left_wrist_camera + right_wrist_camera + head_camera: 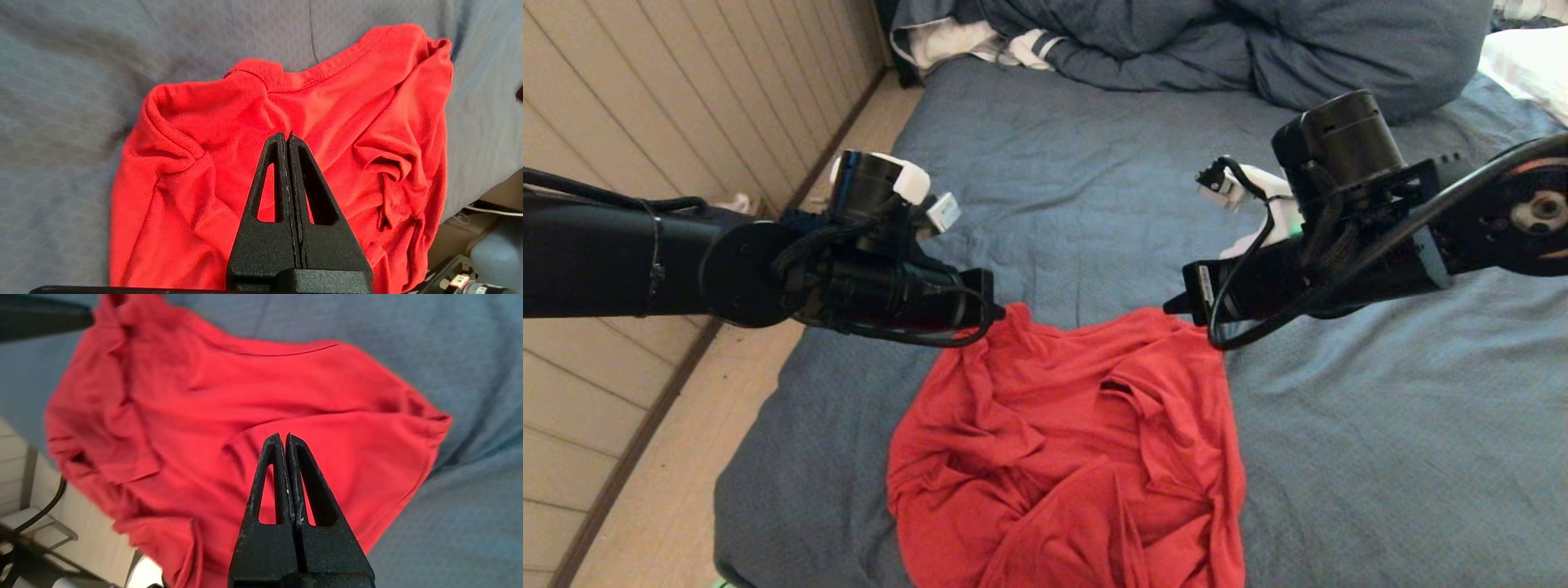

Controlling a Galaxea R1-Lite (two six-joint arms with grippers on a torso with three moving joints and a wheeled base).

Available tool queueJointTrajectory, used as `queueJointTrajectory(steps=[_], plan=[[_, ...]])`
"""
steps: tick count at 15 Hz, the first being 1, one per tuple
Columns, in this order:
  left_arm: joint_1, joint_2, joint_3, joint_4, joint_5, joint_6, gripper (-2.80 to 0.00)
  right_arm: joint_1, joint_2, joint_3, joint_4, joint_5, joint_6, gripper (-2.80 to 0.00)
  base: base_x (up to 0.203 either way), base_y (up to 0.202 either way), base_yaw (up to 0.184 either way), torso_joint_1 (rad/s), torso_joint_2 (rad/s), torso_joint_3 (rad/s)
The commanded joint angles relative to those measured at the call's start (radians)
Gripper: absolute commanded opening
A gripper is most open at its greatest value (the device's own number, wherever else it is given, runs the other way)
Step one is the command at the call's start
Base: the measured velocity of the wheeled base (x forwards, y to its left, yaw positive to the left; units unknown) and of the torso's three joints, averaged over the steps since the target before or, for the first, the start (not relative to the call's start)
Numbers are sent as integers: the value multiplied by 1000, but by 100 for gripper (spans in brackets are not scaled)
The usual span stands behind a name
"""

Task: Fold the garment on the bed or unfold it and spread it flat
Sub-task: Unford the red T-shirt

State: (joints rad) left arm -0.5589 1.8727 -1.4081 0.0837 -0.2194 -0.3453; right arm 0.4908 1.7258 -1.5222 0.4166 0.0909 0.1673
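The red T-shirt (1070, 457) lies crumpled and creased on the slate-blue bed sheet (1054, 180), near the bed's front edge, with its plain side showing. My left gripper (990, 317) hovers over the shirt's far left corner. In the left wrist view its fingers (286, 135) are pressed together with no cloth between them, above the shirt (184, 175). My right gripper (1174, 308) hovers at the far right corner. In the right wrist view it (284, 435) is likewise shut and empty over the shirt (184, 396).
A bunched dark-blue duvet (1217, 41) and a white striped cloth (980, 41) lie at the head of the bed. A white pillow (1527, 57) sits at the far right. The bed's left edge drops to a wooden floor (686, 457) beside a panelled wall (645, 98).
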Motion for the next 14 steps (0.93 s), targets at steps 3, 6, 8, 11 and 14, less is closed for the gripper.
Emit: queueJointTrajectory(steps=[3,6,8,11,14], plan=[[-23,21,2,1,2,-3,0,-27,43,-12,2,5,0,-280,0,0,0,0,0,0],[-26,25,-6,-4,0,-6,0,-26,41,-1,0,9,-2,-280,0,0,0,0,0,0],[-25,33,-5,-29,2,-8,0,-28,41,17,-44,14,-2,-280,0,0,0,0,0,0],[-27,77,2,-85,75,-5,0,-29,47,33,-74,15,-2,-280,0,0,0,0,0,0],[-30,147,2,-144,185,-2,0,-29,48,42,-98,15,-2,-280,0,0,0,0,0,0]])
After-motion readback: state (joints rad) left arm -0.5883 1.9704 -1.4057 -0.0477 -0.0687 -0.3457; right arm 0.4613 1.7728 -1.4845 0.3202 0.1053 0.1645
